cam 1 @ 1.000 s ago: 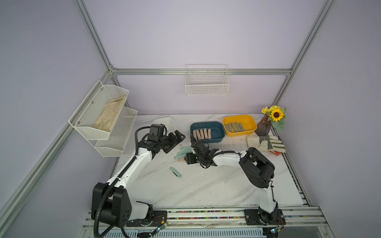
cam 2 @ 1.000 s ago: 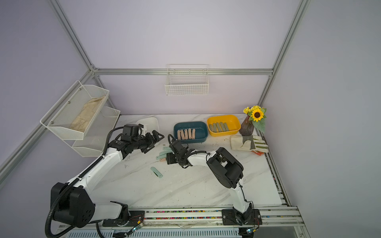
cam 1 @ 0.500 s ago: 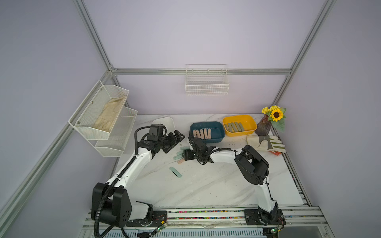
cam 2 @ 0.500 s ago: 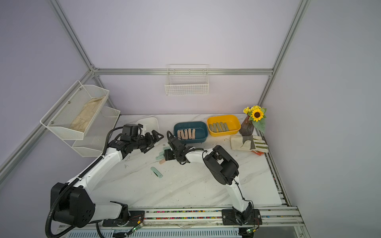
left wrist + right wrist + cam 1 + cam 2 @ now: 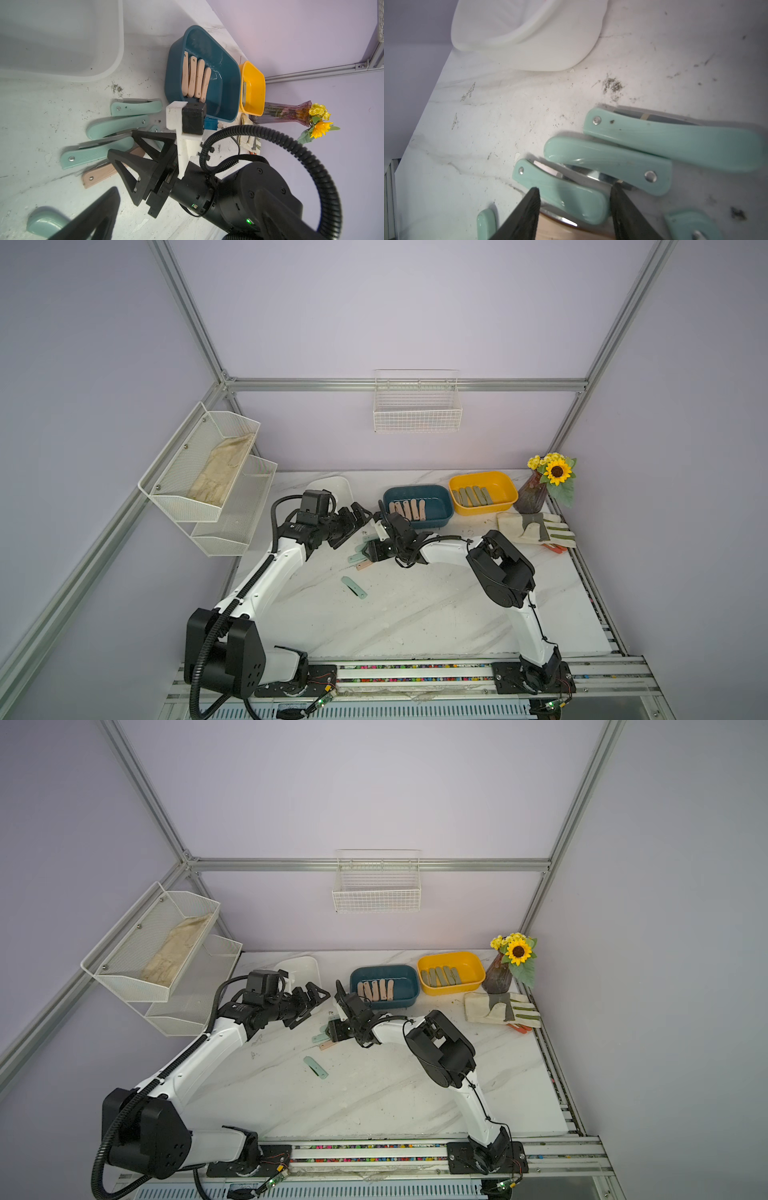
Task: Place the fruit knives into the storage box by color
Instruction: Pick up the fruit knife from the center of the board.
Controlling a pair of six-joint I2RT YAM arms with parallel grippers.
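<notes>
Right gripper (image 5: pixel 574 188) sits low over a loose cluster of mint-green fruit knives (image 5: pixel 116 126) in the back half of the table (image 5: pixel 415 622), its jaws partway apart astride one mint knife (image 5: pixel 562 195) that lies across a peach-pink knife (image 5: pixel 97 175); whether they pinch it cannot be told. Left gripper (image 5: pixel 356 524), jaws spread wide and holding nothing, hovers just beside the cluster. Along the back edge, the blue box (image 5: pixel 415 488) holds pink knives (image 5: pixel 409 510); the yellow box (image 5: pixel 478 476), nearer the back right corner, holds olive knives (image 5: pixel 471 496). A lone mint knife (image 5: pixel 354 587) lies apart, toward the front edge
</notes>
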